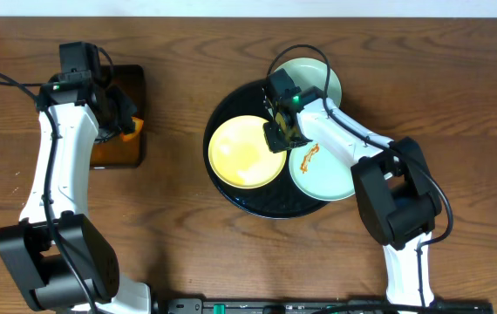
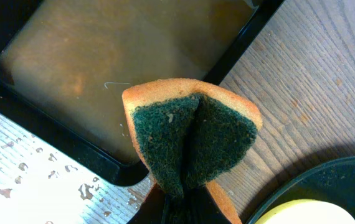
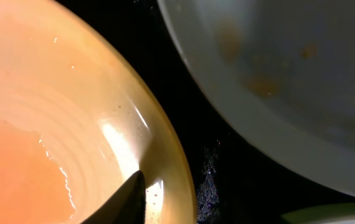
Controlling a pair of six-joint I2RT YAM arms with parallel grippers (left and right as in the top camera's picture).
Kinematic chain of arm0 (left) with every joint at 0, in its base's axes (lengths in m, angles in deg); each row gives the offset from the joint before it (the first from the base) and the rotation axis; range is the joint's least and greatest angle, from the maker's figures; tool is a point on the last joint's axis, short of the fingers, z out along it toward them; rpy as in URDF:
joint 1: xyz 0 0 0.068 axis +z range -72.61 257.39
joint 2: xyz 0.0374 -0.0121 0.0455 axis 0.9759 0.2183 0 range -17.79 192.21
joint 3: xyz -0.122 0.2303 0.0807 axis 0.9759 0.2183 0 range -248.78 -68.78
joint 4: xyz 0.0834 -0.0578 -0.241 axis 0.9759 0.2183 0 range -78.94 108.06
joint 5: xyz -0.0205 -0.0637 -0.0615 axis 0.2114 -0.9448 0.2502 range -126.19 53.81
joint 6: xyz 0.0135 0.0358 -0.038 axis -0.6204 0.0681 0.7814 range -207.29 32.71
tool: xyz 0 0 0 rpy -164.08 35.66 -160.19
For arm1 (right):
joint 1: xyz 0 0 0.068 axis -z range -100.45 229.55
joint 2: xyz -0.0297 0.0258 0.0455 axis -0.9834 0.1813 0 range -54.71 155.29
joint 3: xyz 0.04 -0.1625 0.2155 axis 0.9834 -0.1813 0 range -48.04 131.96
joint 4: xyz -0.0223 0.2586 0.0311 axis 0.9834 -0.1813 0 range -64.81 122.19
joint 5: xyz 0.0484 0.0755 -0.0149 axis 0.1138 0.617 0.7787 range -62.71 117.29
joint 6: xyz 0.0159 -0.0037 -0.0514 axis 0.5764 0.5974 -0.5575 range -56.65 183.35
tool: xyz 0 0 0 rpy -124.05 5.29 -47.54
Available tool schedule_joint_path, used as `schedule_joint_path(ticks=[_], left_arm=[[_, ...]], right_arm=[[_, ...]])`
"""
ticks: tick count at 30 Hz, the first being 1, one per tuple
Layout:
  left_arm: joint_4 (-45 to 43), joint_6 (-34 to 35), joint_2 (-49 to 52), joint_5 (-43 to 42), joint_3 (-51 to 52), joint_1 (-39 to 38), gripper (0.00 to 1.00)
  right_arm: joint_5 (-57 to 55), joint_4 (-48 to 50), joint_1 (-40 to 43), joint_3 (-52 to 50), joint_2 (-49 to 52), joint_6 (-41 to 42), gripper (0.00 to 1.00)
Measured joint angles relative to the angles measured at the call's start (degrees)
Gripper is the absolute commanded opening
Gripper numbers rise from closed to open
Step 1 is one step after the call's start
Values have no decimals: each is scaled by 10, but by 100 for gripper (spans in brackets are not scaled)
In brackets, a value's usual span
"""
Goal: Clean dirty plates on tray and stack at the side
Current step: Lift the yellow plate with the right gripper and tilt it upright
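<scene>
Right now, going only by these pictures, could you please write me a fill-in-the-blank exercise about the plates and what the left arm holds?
1. The left gripper is shut on a ___.
2. On the left side of the round tray lies a ___ plate.
3. Besides it, ___ mint-blue plates show in the overhead view.

Missing words: sponge; yellow; two.

Your left arm (image 1: 52,166) reaches straight out from its base, the left end effector (image 1: 126,125) pinched closed, while your right arm (image 1: 353,144) bends in leftward, the right end effector (image 1: 278,131) tipped down, only one fingertip (image 3: 131,194) visible, its gap unreadable.
</scene>
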Motion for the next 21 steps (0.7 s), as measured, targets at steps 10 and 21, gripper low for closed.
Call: schedule_joint_path(ticks=[10, 21], left_arm=[[0, 0, 0, 0, 0, 0, 8], [0, -9, 0, 0, 0, 0, 8]], right_arm=[[-2, 7, -5, 5, 3, 6, 1], [-23, -14, -10, 18, 2, 6, 1]])
